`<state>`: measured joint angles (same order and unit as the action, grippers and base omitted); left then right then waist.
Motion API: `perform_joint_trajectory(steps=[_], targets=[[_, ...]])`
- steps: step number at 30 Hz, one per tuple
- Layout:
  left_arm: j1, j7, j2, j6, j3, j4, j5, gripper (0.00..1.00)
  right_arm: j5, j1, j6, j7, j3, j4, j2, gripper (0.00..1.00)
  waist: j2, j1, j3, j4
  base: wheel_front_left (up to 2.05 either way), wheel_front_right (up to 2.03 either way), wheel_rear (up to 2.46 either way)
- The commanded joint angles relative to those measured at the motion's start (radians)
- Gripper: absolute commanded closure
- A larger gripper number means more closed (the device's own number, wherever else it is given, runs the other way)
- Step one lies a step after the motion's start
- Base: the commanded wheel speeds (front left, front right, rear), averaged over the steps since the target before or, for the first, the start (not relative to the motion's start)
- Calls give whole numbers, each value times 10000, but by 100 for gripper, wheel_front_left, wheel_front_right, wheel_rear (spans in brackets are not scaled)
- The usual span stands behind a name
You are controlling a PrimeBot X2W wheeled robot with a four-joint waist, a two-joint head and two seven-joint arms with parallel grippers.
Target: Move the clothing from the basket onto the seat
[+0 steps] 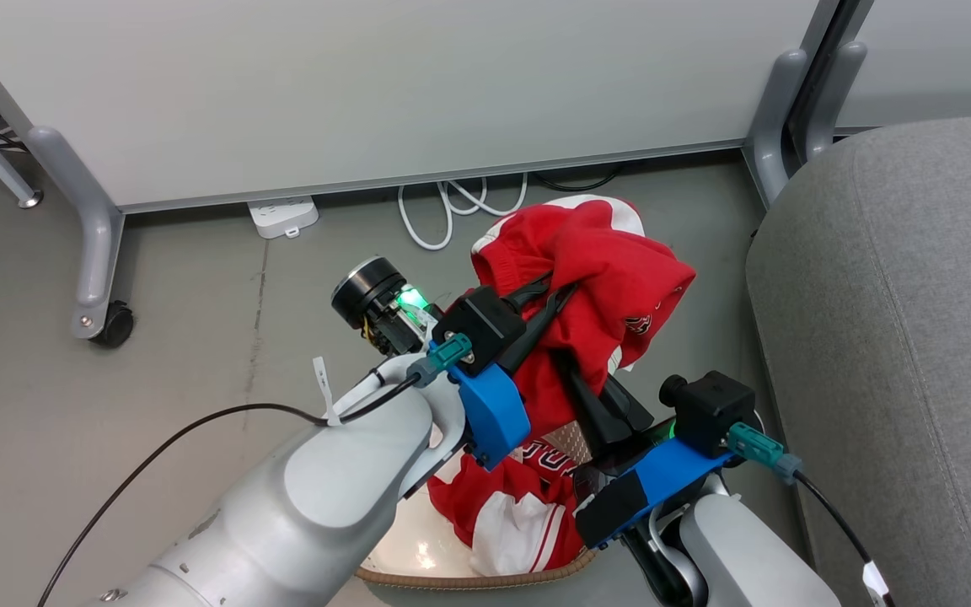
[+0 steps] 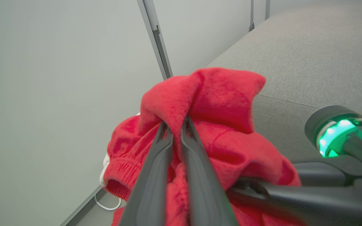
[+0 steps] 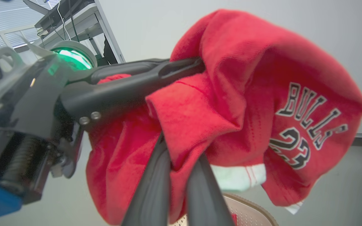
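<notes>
Garment (image 1: 612, 270) held above basket (image 1: 485, 580), nr seat (image 1: 898, 337) edge; floor (image 1: 199, 337) open to L.

Bright, even light from overhead; shadows faint, soft-edged. Small white glare on the basket (image 1: 418, 539) floor. Green status light (image 2: 335, 135) blooms. Wrist views: fingers (image 2: 151, 188) blurred close up, clothing (image 3: 231, 94) fuzzy, wide-angle stretch toward edges.

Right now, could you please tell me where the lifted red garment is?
In the head view the lifted red garment hangs mid-frame over the basket, pinched by the left gripper and the right gripper, with the seat to its right.
</notes>
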<state>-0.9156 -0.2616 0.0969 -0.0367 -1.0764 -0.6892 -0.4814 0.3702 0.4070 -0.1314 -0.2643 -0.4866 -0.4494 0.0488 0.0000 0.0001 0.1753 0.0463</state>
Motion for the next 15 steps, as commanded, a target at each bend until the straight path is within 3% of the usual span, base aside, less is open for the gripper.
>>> perform_joint_trajectory(steps=[1, 15], targets=[[-46, -51, 5, 3, 32, -15, 72, 100, -2, 171, 14, -2, -41, -56, 28, 100, 0, -1, -13, -4, 0, 0, 0], [50, -51, -7, -37, 121, -46, 104, 100, -122, 130, 14, -2, -7, -67, 28, 100, 0, -1, -87, -22, 0, 0, 0]])
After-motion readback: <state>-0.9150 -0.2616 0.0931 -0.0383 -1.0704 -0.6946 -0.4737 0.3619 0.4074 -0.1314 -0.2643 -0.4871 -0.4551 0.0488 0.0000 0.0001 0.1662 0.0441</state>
